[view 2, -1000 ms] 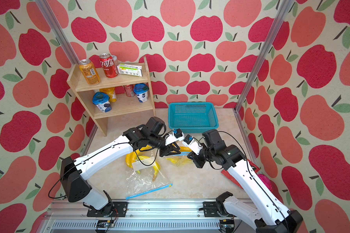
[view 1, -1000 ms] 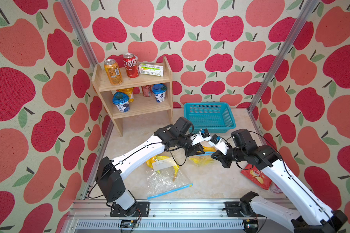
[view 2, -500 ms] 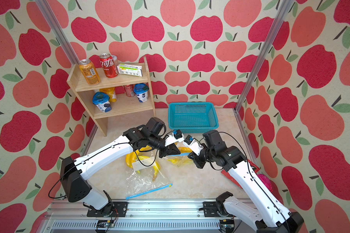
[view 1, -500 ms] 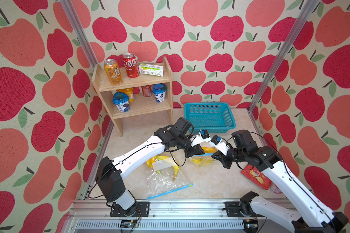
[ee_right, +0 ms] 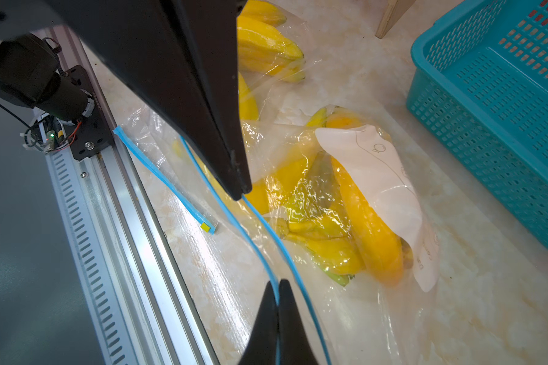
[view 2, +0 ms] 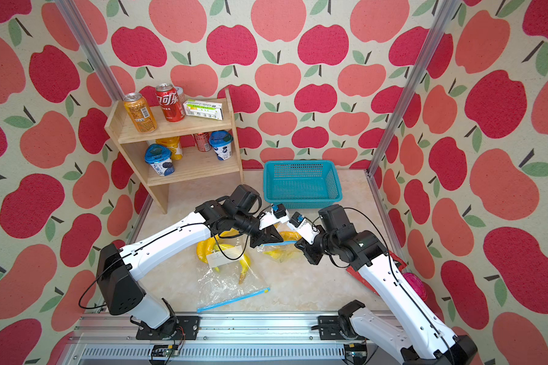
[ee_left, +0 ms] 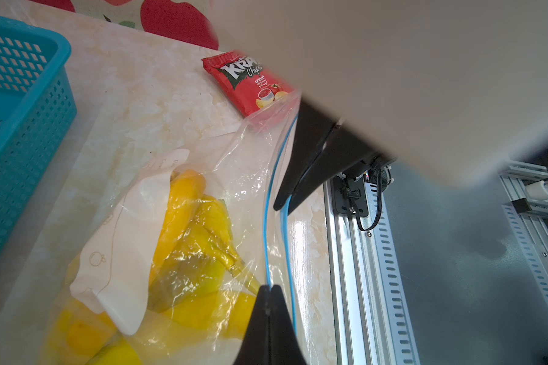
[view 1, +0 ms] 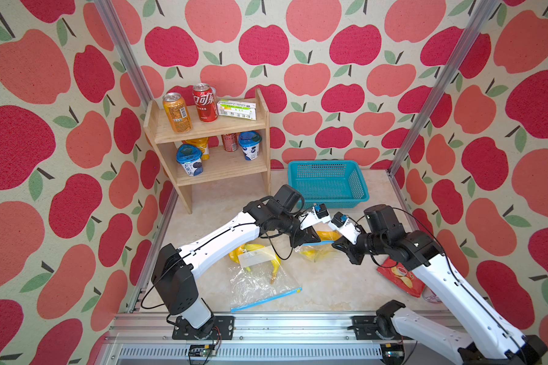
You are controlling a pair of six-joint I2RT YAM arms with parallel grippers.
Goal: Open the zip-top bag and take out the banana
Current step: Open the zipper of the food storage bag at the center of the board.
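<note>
Zip-top bag (view 1: 314, 252) sits just below the left gripper (view 1: 312, 239) and the right gripper (view 1: 338, 246) in both top views. Their tips almost meet, and the banana (view 1: 328, 234) shows between them. In the left wrist view the left jaws are pressed together on one blue lip (ee_left: 265, 237) of the bag, with the banana inside just beyond the tips. In the right wrist view the right jaws pinch the other lip (ee_right: 257, 252), and both lips stand slightly apart.

Bare tabletop (view 1: 329, 284) between loose bag (view 1: 260, 284) and chip packet (view 1: 399, 278); basket (view 1: 356, 185) just behind held bag (view 1: 314, 252).
</note>
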